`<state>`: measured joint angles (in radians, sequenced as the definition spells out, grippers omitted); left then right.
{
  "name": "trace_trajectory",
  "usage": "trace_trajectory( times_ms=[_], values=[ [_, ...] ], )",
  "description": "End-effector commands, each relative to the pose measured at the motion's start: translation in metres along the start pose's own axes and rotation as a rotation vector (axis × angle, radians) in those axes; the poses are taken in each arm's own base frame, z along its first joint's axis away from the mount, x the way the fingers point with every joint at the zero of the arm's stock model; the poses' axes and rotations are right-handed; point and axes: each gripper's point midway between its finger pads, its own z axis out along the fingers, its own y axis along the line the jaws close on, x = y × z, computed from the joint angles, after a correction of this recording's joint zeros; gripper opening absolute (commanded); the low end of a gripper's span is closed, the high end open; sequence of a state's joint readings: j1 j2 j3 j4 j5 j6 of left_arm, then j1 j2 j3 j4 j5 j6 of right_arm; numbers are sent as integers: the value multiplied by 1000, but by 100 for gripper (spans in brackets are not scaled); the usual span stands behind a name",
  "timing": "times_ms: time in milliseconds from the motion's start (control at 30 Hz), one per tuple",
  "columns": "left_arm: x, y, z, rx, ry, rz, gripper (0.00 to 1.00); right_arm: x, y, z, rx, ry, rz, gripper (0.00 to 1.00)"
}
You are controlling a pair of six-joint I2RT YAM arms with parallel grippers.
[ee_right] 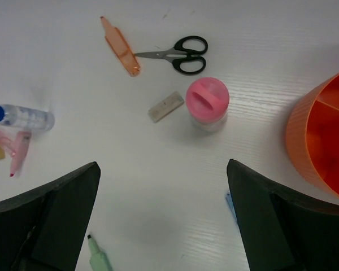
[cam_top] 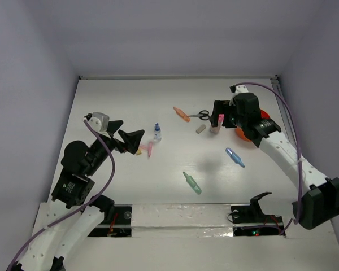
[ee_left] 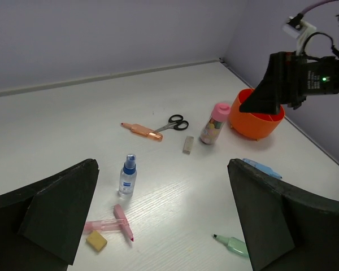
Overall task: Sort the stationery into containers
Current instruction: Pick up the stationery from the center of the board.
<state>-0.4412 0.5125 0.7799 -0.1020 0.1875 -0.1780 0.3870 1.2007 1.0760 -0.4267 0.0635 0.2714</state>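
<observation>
Left end effector (ee_left: 162, 166) and right end effector (ee_right: 161, 166) both aloft, jaws wide apart.

I can read no text from here. The bottle (ee_left: 127, 176) has a white label with a few lines of blue print. In the left wrist view the print is too small to make out, and the right wrist view shows it no more clearly. The jar (ee_left: 213, 124) with the pink lid shows mixed colours on its side, but I can't pick out any letters there.
</observation>
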Motion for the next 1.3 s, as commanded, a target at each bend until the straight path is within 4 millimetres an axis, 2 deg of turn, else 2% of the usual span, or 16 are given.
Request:
trace_trajectory(
  times_ms=[0,167,467,633,833,867,933,967,1033,1100,1133,1167,1200,1267],
  values=[
    [-13,-3,-3,15,-56,26,99,-17,-10,11,82,-18,-13,100],
    [-9,1,2,0,-33,23,99,-11,-10,40,95,30,-15,100],
    [-5,3,5,-5,-17,24,99,-6,-25,85,193,80,-54,100],
    [-5,3,6,-7,-16,24,99,-4,-30,97,225,88,-63,95],
    [-3,3,6,-3,-13,21,99,2,-34,107,248,109,-61,81],
    [-3,2,6,-1,-13,22,99,3,-34,108,248,110,-62,74],
    [-3,1,7,6,-13,21,99,3,-35,108,255,111,-61,67],
    [-3,1,7,9,-11,21,99,3,-36,107,261,111,-62,56],
    [-3,0,6,10,-13,19,99,1,-37,105,265,102,-64,47],
    [-3,0,6,11,-13,20,99,-5,-37,102,271,93,-70,30],
    [-4,-1,6,15,-17,20,99,-5,-38,102,275,96,-72,30],
    [-4,-1,6,15,-15,20,99,-9,-37,100,276,84,-72,24],
    [-5,-1,6,16,-20,21,99,-12,-39,97,287,75,-72,22],
    [-4,0,6,12,-18,19,99,-26,-37,91,284,38,-65,18]
  ],
)
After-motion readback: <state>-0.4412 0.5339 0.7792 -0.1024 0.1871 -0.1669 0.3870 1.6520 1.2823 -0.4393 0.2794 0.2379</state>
